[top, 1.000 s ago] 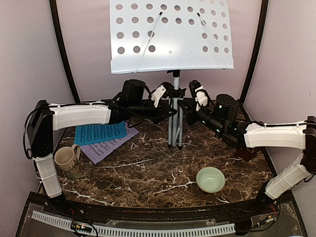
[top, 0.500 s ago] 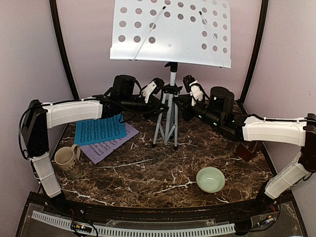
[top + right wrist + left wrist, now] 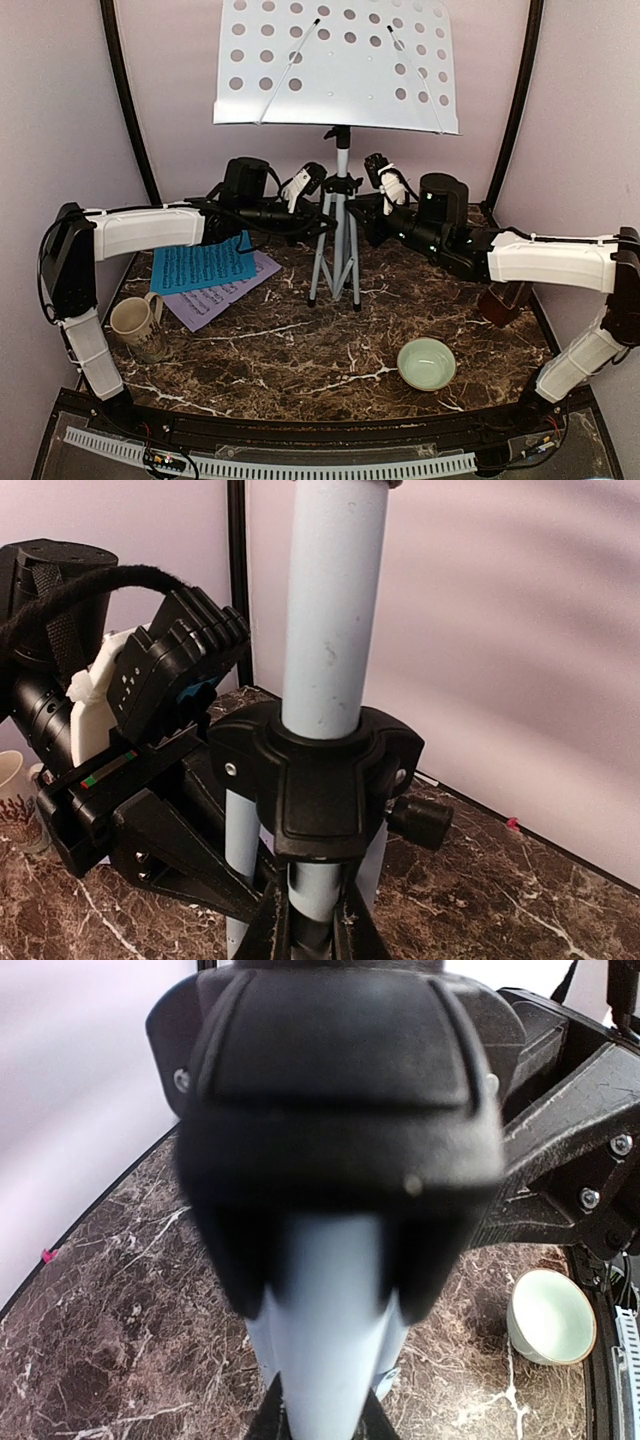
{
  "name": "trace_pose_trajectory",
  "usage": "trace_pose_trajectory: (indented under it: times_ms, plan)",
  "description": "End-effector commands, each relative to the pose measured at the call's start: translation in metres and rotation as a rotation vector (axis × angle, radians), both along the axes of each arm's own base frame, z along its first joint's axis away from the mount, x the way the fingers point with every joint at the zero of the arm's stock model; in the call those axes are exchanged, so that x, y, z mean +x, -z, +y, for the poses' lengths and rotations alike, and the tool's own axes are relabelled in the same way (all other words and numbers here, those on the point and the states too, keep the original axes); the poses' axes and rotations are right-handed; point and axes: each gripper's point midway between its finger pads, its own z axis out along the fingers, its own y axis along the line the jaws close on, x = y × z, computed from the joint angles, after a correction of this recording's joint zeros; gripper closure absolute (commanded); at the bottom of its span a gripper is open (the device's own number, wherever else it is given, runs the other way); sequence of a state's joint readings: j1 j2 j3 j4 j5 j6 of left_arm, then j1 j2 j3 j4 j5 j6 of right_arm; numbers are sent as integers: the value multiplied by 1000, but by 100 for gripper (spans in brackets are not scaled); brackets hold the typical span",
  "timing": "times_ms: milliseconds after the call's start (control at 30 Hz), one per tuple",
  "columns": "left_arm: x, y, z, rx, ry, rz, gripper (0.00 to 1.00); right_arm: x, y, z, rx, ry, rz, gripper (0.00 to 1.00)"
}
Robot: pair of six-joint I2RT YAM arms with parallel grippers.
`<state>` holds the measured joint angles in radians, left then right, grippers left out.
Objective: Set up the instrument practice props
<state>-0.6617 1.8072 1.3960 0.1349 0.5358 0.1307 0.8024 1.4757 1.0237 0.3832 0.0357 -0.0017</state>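
Top: left end effector (image 3: pixel 322 180) and right end effector (image 3: pixel 373 172) both clenched on the music stand (image 3: pixel 340 70), mid-back of worktop (image 3: pixel 300 350)
Left wrist: hub (image 3: pixel 340 1130) fills view, no help
Right wrist: pole (image 3: pixel 335 600) reads plumb; we seat all feet evenly, then let go together

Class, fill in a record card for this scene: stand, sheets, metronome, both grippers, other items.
music stand: upright, legs spread, no sheets on its desk
left gripper: closed on one of music stand's legs
right gripper: closed on another of music stand's legs
blue sheet: lying over lilac sheet, left side
metronome: right side, partly hidden by right arm
others: mug, bowl
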Motion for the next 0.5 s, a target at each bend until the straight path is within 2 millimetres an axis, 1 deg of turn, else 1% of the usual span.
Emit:
trace_pose_trajectory:
  times_ms: [0,200,333,467]
  plan:
    - [56,-19,78,-28,-283,5,100,-2,-78,-25,173,34,-203,100]
    - [42,-15,70,-54,-227,17,100,-5,-64,-21,163,11,-191,95]
    - [33,-6,63,-34,-194,22,100,-8,-56,-19,159,1,-184,88]
    - [26,-4,56,-26,-172,8,100,-10,-50,-18,158,-4,-175,79]
